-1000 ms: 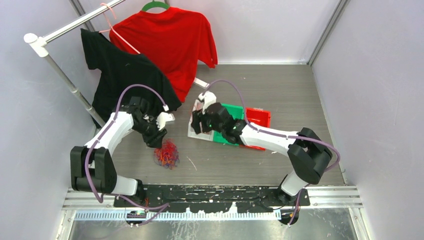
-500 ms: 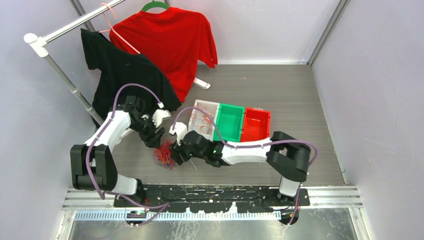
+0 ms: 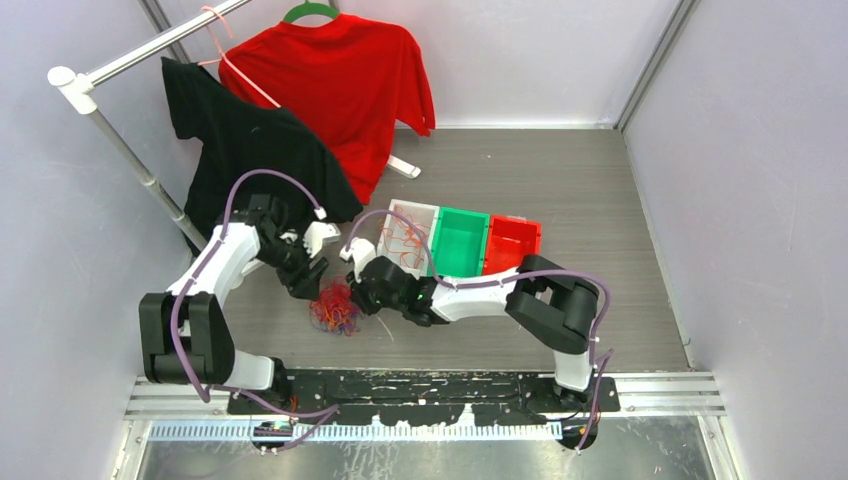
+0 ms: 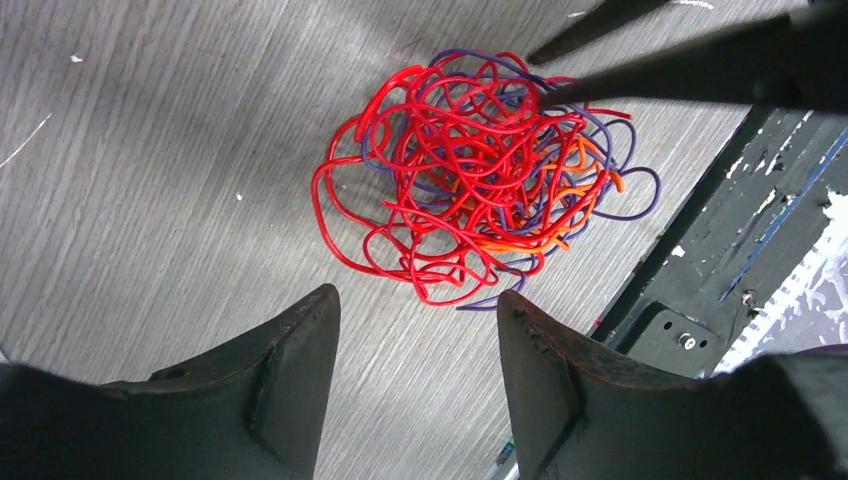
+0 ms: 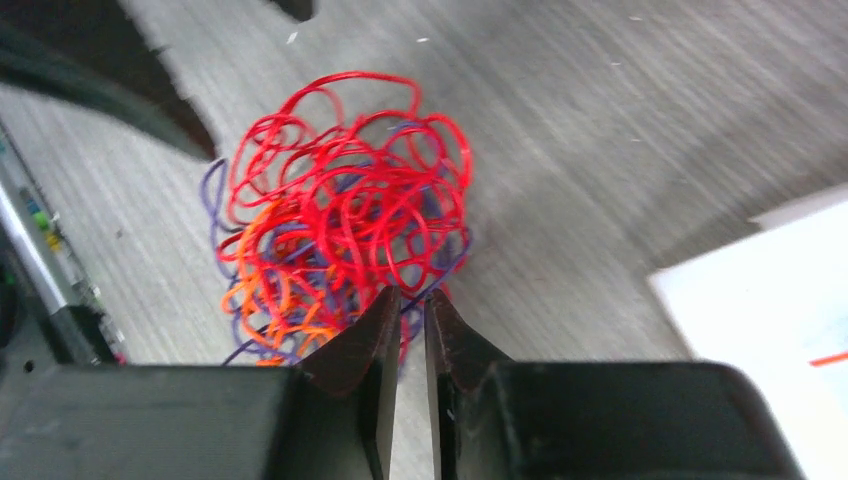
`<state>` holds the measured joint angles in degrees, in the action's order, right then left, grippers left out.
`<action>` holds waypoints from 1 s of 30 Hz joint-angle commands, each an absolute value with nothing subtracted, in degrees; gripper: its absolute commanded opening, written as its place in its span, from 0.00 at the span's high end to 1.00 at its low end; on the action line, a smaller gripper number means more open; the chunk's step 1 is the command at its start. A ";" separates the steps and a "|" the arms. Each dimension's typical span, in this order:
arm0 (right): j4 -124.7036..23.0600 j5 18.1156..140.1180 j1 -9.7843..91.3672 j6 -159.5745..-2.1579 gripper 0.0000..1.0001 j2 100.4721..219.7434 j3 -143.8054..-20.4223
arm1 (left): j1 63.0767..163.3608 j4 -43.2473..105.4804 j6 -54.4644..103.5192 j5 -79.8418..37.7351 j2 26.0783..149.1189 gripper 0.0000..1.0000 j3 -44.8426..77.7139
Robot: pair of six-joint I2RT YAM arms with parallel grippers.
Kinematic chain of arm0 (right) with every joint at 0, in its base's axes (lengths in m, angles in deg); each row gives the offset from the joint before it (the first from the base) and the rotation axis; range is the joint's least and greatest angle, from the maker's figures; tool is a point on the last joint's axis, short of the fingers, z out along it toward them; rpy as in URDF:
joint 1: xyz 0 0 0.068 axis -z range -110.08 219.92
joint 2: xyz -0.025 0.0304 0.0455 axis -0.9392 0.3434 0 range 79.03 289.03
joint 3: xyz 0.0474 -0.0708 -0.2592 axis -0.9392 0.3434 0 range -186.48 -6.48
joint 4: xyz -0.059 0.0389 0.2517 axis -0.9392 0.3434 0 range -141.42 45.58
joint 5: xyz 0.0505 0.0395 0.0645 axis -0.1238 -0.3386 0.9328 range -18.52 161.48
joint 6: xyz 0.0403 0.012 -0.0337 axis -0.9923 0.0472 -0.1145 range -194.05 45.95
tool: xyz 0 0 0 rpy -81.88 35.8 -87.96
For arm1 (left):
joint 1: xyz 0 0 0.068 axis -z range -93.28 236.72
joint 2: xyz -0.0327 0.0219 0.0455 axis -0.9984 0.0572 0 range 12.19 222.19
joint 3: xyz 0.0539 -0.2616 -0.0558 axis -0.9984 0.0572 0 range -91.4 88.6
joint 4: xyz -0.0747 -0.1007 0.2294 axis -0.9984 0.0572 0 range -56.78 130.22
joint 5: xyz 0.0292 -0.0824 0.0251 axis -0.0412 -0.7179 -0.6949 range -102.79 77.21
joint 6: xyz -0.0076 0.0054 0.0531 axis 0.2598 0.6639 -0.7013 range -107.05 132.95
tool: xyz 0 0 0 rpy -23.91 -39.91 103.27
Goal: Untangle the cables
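here, nearest the arm bases, the cables (image 3: 335, 305) are lying on the counter (image 3: 580, 180) as one loose tangle of red, orange and purple loops. the left jaws are being held wide just beside the tangle, touching nothing. the right jaws are being held almost together, only a slit showing, with their tips at the tangle's edge; whether a strand is being pinched cannot be told. the wires are judged light, soft and springy, likely to drag along as a clump, so a single outer red loop is probably best taken. further back, a white bin (image 3: 415, 206) holding a few strands is standing beside a green bin (image 3: 458, 245) and a red bin (image 3: 512, 250).
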<state>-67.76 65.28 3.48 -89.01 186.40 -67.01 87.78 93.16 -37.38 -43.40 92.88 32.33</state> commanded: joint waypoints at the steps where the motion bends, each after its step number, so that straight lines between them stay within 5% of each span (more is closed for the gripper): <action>1: -70.73 62.39 5.80 -91.14 0.80 183.72 -66.46 | 87.68 91.48 -37.84 -46.34 90.82 0.41 34.19; 12: -73.10 59.27 4.79 -86.53 0.49 174.95 -61.05 | 90.31 80.83 -29.22 -46.33 92.53 0.51 39.47; 22: -75.96 66.90 -2.85 -82.10 0.44 178.13 -63.54 | 90.40 78.79 -23.89 -47.02 93.33 0.91 38.45; 30: -77.62 65.58 -4.26 -81.72 0.44 186.71 -70.51 | 90.32 82.33 -23.25 -48.16 92.85 0.97 37.35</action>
